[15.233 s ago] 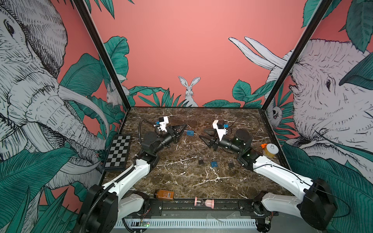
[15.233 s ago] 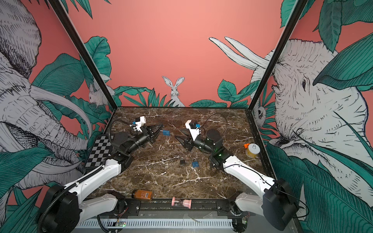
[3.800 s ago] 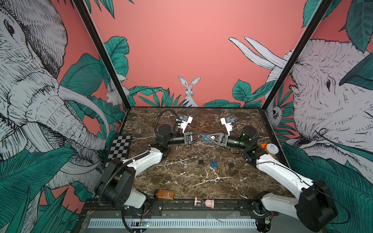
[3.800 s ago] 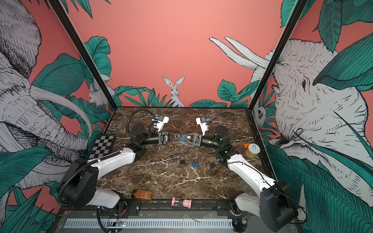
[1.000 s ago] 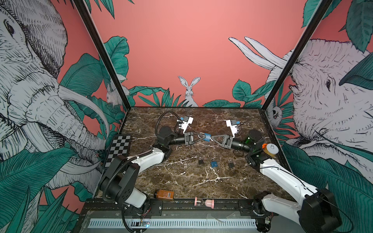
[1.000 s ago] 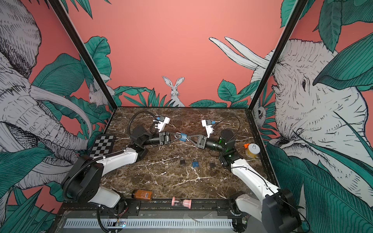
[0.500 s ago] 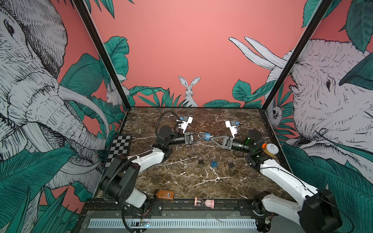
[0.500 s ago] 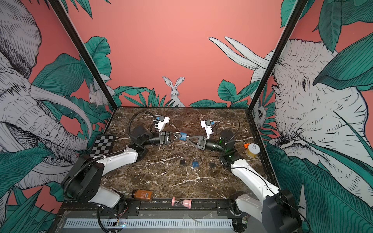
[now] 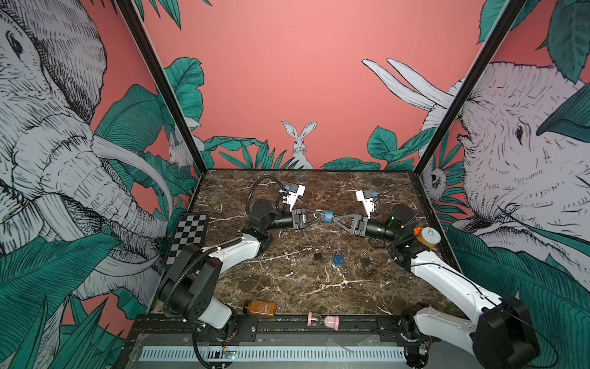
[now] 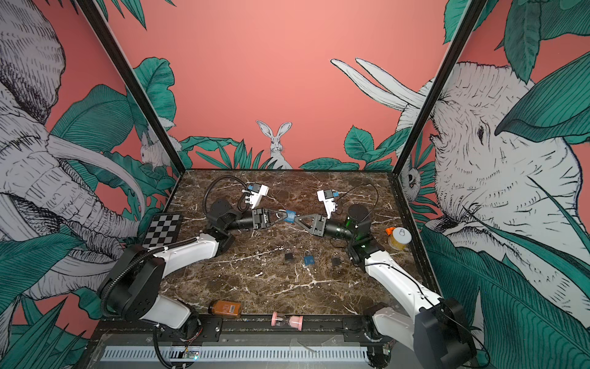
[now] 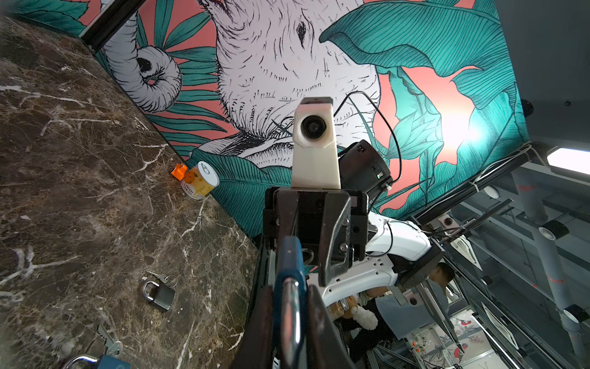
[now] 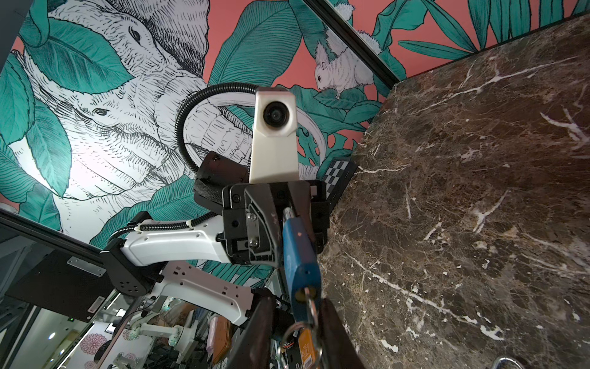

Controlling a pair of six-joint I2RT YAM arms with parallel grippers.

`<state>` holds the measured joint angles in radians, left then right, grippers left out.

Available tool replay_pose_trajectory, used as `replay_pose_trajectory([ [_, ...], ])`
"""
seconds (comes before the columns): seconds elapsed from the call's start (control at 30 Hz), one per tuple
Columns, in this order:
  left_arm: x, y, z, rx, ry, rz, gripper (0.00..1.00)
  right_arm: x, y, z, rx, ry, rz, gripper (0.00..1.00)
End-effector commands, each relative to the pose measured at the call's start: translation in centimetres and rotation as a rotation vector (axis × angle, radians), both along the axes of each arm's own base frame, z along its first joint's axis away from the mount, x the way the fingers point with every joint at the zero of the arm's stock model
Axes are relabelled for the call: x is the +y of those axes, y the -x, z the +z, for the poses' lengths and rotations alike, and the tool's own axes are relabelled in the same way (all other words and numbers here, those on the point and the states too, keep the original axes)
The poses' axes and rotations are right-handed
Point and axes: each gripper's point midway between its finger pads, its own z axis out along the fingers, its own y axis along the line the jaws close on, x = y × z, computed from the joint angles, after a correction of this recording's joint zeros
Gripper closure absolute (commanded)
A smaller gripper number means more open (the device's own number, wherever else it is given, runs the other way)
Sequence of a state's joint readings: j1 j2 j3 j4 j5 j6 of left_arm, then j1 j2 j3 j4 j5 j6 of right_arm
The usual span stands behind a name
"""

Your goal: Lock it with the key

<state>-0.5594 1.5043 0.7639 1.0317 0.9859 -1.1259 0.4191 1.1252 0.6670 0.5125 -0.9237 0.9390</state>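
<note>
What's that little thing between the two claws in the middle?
A blue padlock, seen in both top views. The left claw grips its shackle; the right claw is at the key in its other end.

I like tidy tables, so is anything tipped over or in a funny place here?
Yes. A brown bottle lies on its side at the front edge of the table, and a pink hourglass lies tipped over nearby, against the black rail. Neither stands upright.
</note>
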Motion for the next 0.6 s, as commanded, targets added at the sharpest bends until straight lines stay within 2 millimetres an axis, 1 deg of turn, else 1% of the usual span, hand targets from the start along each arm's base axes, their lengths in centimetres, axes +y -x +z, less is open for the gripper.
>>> replay_pose_trajectory([
  [0.0,0.36,0.31,1.88,-0.068,0.042,0.002,1.00,0.23,-0.29,2.04,-0.071,-0.025,-0.004,0.77],
  [0.27,0.35,0.32,2.10,-0.073,0.045,0.001,1.00,0.23,-0.59,1.66,-0.061,-0.016,-0.014,0.81],
  [0.37,0.30,0.32,2.06,-0.072,0.044,0.000,1.00,0.16,-0.79,1.61,-0.064,-0.012,-0.024,0.86],
  [0.43,0.29,0.38,2.06,-0.071,0.043,-0.003,1.00,0.10,-0.93,1.71,-0.069,-0.013,-0.030,0.92],
  [0.57,0.33,0.38,1.98,-0.072,0.041,-0.002,1.00,0.10,-1.16,1.74,-0.069,-0.015,-0.036,0.94],
])
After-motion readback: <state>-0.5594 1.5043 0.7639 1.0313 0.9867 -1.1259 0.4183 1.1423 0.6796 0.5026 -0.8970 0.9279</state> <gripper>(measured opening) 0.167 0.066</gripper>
